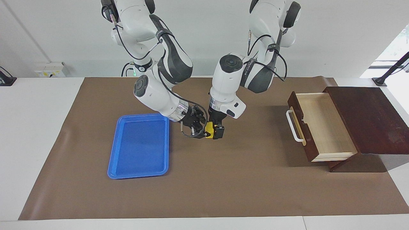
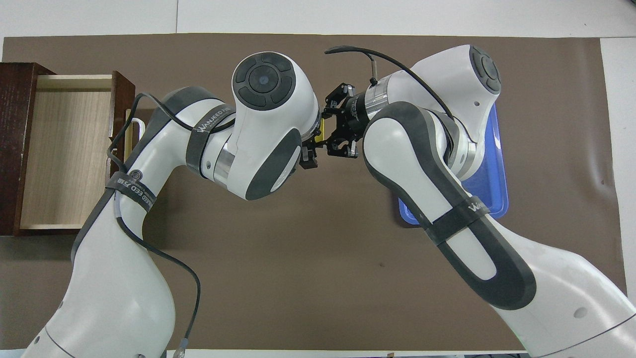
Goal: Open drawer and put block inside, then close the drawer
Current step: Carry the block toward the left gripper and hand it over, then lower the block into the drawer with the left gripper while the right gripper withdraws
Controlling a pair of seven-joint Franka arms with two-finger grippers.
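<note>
The yellow block [image 1: 209, 128] hangs high above the brown mat at the table's middle, with my right gripper [image 1: 204, 131] shut on it from the blue tray's side. My left gripper [image 1: 216, 131] points down at the block and stands open, and one dark finger [image 1: 219, 132] covers the block's drawer-side face. In the overhead view only a sliver of the block [image 2: 322, 134] shows between the two wrists. The drawer [image 1: 326, 127] stands pulled open at the left arm's end of the table, its pale inside bare and its white handle [image 1: 293, 125] facing the middle.
A blue tray [image 1: 139, 147] with nothing in it lies on the mat toward the right arm's end. The dark wooden box [image 1: 370, 118] that holds the drawer sits at the table's edge. Bare mat lies between the grippers and the drawer.
</note>
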